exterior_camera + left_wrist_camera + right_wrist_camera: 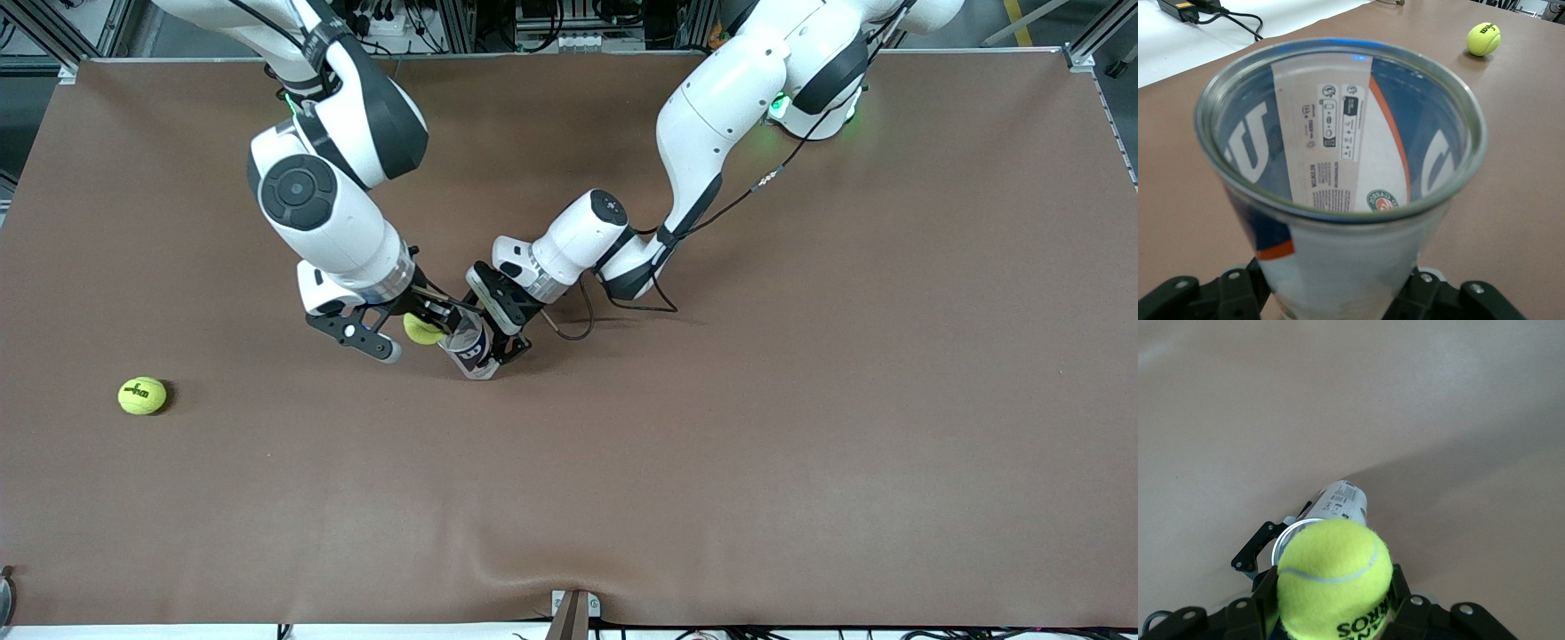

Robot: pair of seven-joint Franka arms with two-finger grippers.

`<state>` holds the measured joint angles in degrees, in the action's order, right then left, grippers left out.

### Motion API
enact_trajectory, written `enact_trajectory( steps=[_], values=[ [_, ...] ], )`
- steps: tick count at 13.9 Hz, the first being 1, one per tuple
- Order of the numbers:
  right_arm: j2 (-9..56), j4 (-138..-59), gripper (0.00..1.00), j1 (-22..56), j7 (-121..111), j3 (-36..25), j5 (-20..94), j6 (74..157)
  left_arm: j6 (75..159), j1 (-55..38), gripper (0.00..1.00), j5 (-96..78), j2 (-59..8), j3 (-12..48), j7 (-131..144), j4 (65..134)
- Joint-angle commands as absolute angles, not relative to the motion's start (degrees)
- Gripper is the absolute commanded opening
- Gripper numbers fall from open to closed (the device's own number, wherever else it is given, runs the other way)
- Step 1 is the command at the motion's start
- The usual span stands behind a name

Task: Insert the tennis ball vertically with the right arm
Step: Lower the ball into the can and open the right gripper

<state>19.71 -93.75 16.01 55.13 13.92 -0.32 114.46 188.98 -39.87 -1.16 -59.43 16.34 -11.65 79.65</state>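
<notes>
My right gripper (428, 325) is shut on a yellow-green tennis ball (420, 330), which fills the space between its fingers (1401, 587) in the right wrist view, tennis ball (1335, 577). The ball hangs just beside the open mouth of a clear tennis-ball can (469, 345) with a blue, white and orange label. My left gripper (494, 348) is shut on that can, holding it tilted over the middle of the table. Seen from the left wrist, the can (1338, 167) is empty and its metal rim faces the camera.
A second tennis ball (142, 396) lies on the brown table (711, 462) toward the right arm's end; the left wrist view also catches this second ball (1483, 39). A black power adapter with a cable (1188, 8) rests on a white surface past the table's edge.
</notes>
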Motion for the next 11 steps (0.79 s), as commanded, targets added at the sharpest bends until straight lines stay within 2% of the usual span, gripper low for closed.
enact_trajectory(
  steps=[1, 6, 7, 8, 9, 10, 11],
  values=[
    [21.9, -92.8, 0.10, 17.7, 59.3, 14.2, -1.6, 116.7, 187.0, -40.8, 0.73, -2.7, -60.0, 15.3, -11.0, 80.5],
    [22.9, -93.3, 0.10, 17.8, 59.3, 14.2, -1.4, 117.0, 187.0, -40.8, 0.73, -3.0, -59.9, 15.3, -11.0, 80.5],
    [23.0, -93.3, 0.13, 17.8, 59.3, 14.2, -1.4, 116.9, 187.0, -40.8, 0.73, -3.0, -59.9, 15.3, -11.0, 80.5],
    [23.1, -93.3, 0.31, 17.8, 59.3, 14.2, -1.4, 116.8, 187.0, -40.8, 0.73, -3.0, -59.9, 15.3, -11.0, 80.5],
    [23.1, -93.3, 0.71, 17.8, 59.3, 14.2, -1.4, 116.8, 187.0, -40.7, 0.73, -3.0, -59.9, 15.3, -11.0, 80.5],
    [23.1, -93.3, 1.00, 17.8, 59.5, 14.2, -1.4, 116.8, 187.0, -40.8, 0.73, -3.0, -59.9, 15.3, -11.0, 80.4],
    [23.0, -93.3, 1.00, 17.8, 59.7, 14.2, -1.4, 116.7, 187.0, -40.8, 0.73, -3.0, -59.9, 15.3, -11.0, 80.4]
  ],
)
